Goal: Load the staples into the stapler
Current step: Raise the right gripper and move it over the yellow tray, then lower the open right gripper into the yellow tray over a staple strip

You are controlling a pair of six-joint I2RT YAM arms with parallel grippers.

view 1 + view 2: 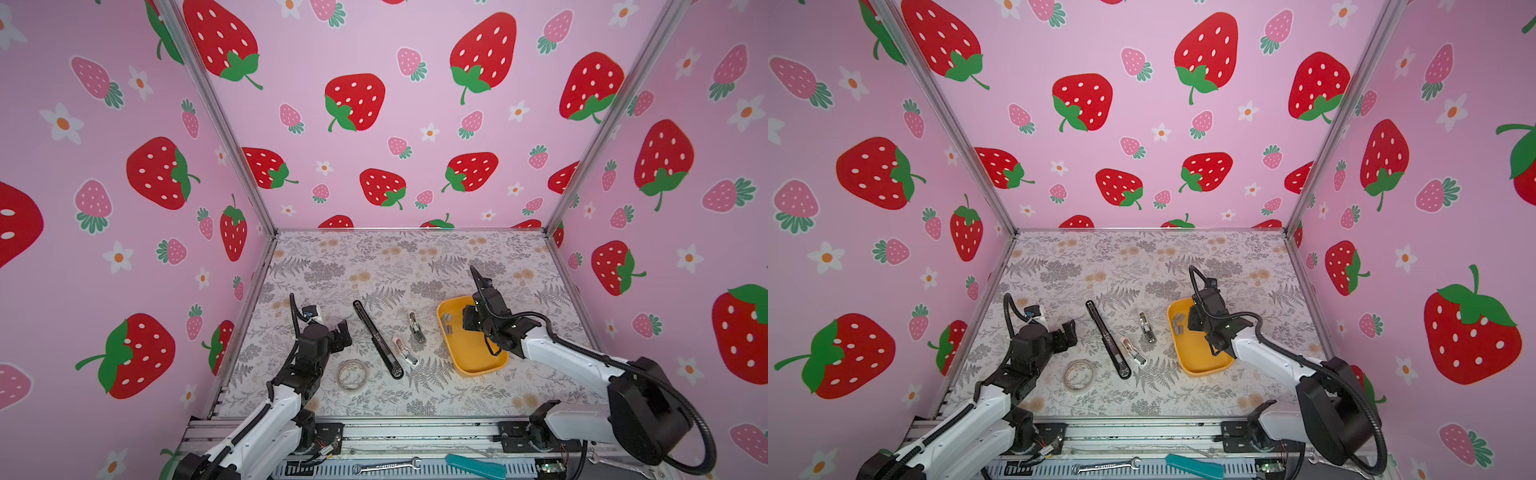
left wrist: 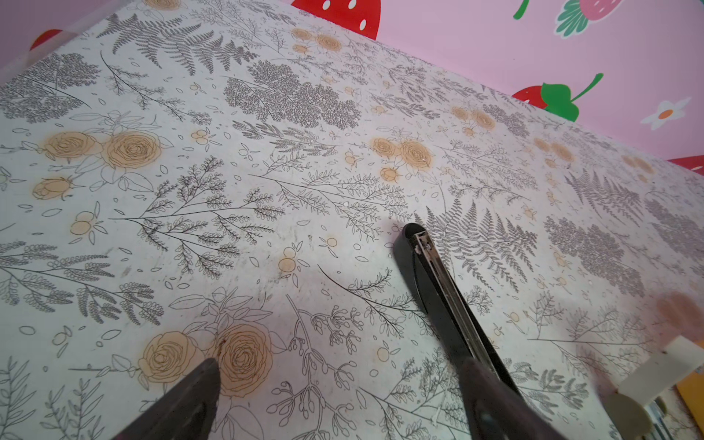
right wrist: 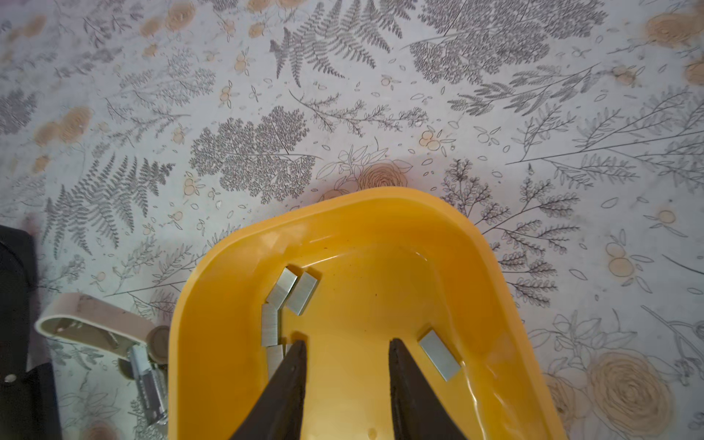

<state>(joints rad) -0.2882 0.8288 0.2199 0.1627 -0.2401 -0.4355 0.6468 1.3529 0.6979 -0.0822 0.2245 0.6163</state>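
the table [image 1: 374, 266] is covered in a pale sheet printed with grey ferns and tan roses. it is boxed in at 9, 12 and 3 o'clock by pink walls [image 1: 374, 124] with red strawberries and white flowers, and bare metal posts stand in the corners.

a yellow tray [image 1: 469, 357] lies at 3 o'clock of the table's middle. the staples [image 1: 448, 322] lie inside it, bunched in its 10 o'clock corner. the right wrist view shows the staples [image 3: 289, 289] as short grey strips, with one strip on its own further along the tray floor.

the right gripper [image 3: 347, 343] points down into the tray. its fingers are apart with nothing between them, and strips lie just outside each finger.

the left gripper [image 2: 341, 365] hovers at 9 o'clock with its fingers spread wide and nothing in them.

a long black stapler [image 1: 376, 345] lies opened flat, running from 11 to 5 o'clock. two small staplers [image 1: 409, 340] lie between it and the tray. a roll of clear tape [image 1: 352, 375] lies at 7 o'clock. at 6 o'clock, on the metal rail, lie a wrench [image 1: 386, 466] and a teal tool [image 1: 476, 465].
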